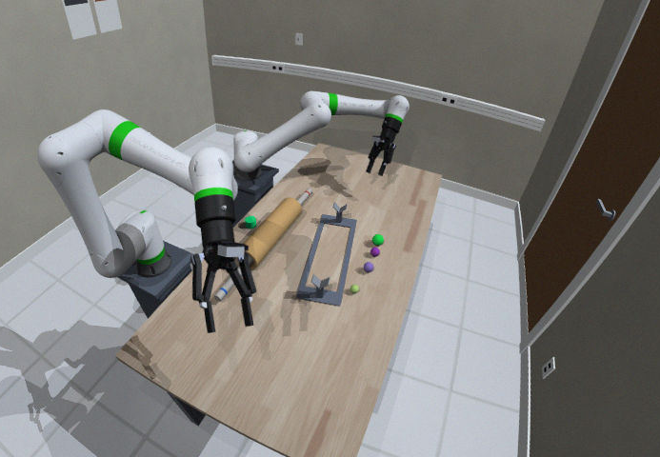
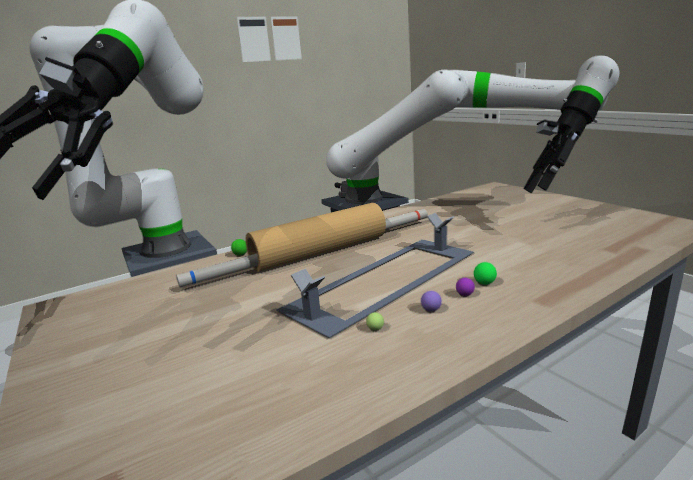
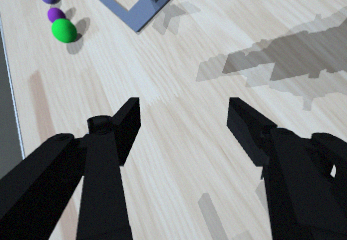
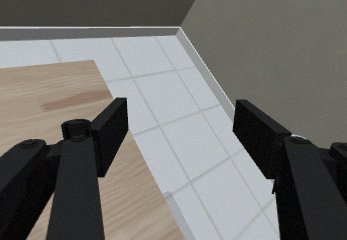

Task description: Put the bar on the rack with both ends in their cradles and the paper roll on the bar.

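Note:
The bar (image 1: 304, 197) (image 2: 216, 270) lies on the table behind the rack, blue-banded end toward the right arm, red-banded end toward the left arm. The tan paper roll (image 1: 273, 228) (image 2: 318, 234) is around its middle. The grey rack (image 1: 332, 297) (image 2: 330, 326) (image 3: 140, 21) stands flat on the table with both V-shaped cradles empty. My left gripper (image 1: 375, 172) (image 2: 536, 189) (image 3: 184, 111) is open and empty above the table's far end, beyond the red-banded end. My right gripper (image 1: 230, 327) (image 2: 9, 183) (image 4: 181, 114) is open and empty, high near the blue-banded end.
Along the rack's front side lie a green ball (image 1: 377, 239) (image 2: 484, 273) (image 3: 64, 31), a purple ball (image 1: 374, 251) (image 2: 464, 286), a violet ball (image 1: 368, 267) (image 2: 430, 301) and a lime ball (image 1: 354, 288) (image 2: 374, 321). Another green object (image 1: 250, 221) (image 2: 238, 246) is behind the roll.

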Robot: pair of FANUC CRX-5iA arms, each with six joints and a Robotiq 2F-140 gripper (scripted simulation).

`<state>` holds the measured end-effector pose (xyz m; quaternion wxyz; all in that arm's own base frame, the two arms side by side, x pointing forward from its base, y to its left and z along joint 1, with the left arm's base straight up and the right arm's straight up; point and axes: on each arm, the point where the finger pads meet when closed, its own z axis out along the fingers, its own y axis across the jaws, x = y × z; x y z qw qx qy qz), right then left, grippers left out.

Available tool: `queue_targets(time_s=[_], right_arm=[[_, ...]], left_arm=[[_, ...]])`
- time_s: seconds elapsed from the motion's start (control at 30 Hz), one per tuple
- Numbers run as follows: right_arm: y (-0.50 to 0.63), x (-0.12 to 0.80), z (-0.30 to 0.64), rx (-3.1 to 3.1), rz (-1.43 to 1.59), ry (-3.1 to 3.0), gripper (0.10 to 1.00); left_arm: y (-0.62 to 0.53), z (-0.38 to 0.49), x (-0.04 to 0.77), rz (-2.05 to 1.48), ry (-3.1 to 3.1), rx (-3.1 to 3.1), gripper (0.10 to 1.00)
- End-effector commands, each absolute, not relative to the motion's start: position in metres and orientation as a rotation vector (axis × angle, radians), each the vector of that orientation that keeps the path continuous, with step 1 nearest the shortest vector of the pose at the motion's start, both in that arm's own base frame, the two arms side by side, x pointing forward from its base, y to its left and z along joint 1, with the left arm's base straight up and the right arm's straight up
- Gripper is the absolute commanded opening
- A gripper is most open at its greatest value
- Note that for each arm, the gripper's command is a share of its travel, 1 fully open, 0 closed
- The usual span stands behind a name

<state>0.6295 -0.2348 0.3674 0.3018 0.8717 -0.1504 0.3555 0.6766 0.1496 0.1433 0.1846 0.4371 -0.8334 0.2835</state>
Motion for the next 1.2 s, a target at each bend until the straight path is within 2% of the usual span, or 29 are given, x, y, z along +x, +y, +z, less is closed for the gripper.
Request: queue_targets(time_s=[0.0,0.13,0.17,0.73,1.17], right_arm=[[-0.235,0.63,0.369,2.311,0.945,-0.399,0.624],[-0.235,0.63,0.369,2.311,0.945,-0.399,0.624],[-0.235,0.63,0.369,2.311,0.945,-0.399,0.585],[-0.234,0.629,0.367,2.314,0.94,-0.392,0.585],[-0.199,0.607,0.322,2.425,0.75,-0.113,0.585]], left_arm=[[0.15,0.145,0.677,0.8,-2.351,1.232,0.585],[0.15,0.145,0.677,0.8,-2.351,1.232,0.585],[0.15,0.145,0.677,0.8,-2.351,1.232,0.585],[0.148,0.145,0.677,0.799,-2.36,1.223,0.585],[0.088,0.151,0.669,0.749,-2.643,0.857,0.585]])
